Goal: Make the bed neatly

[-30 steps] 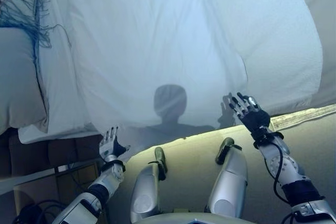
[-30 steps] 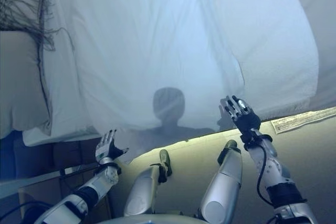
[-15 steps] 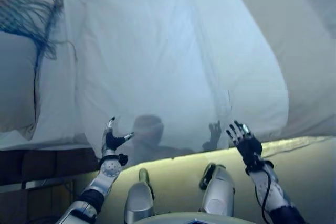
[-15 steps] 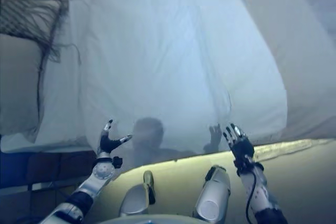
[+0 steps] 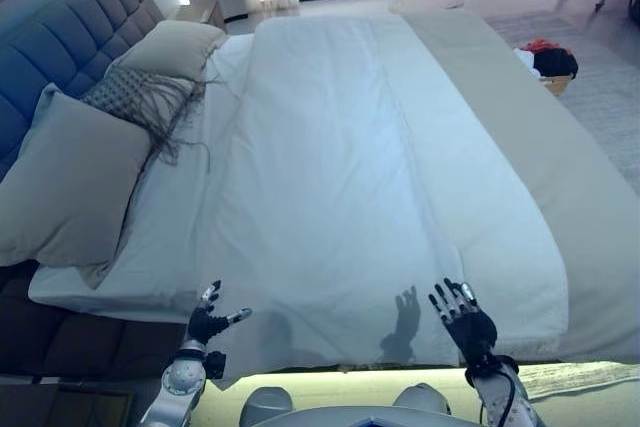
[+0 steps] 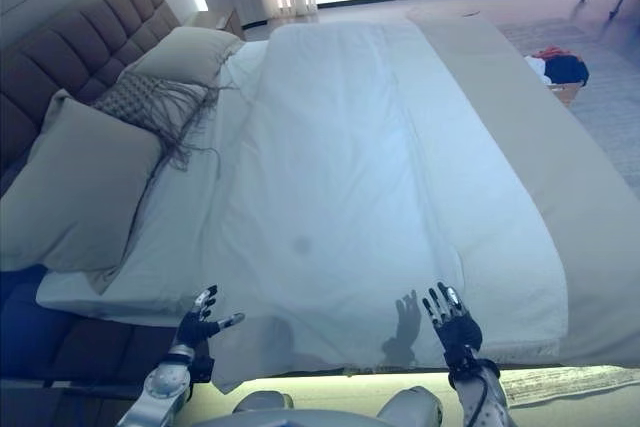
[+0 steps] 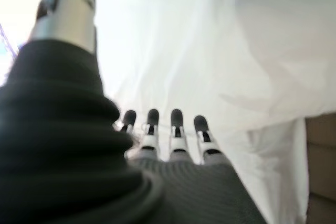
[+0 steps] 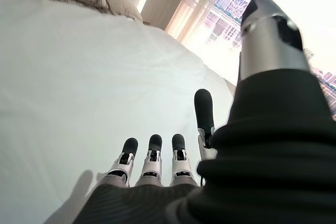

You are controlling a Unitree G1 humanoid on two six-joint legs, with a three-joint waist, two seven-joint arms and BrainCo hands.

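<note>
A white duvet (image 5: 340,167) lies spread over the bed, with a beige sheet (image 5: 520,137) showing along its right side. Its near edge (image 6: 330,352) hangs over the bedside just in front of me. My left hand (image 5: 206,323) hovers at the near left corner of the duvet, fingers spread and holding nothing. Over the near right edge my right hand (image 5: 466,322) is raised with straight fingers, also empty. In the wrist views both hands (image 7: 173,135) (image 8: 157,161) point their straight fingers at the white cloth.
Pillows (image 5: 80,187) (image 5: 170,47) and a fringed cushion (image 5: 135,97) lean against the padded headboard (image 5: 60,57) at the left. A basket with clothes (image 5: 548,62) stands on the floor at the far right. A nightstand (image 5: 200,14) sits past the headboard.
The view has tilted up from the bed's near edge to take in the whole bed. Both hands stay open near the duvet's near edge, and now show low in the view.
</note>
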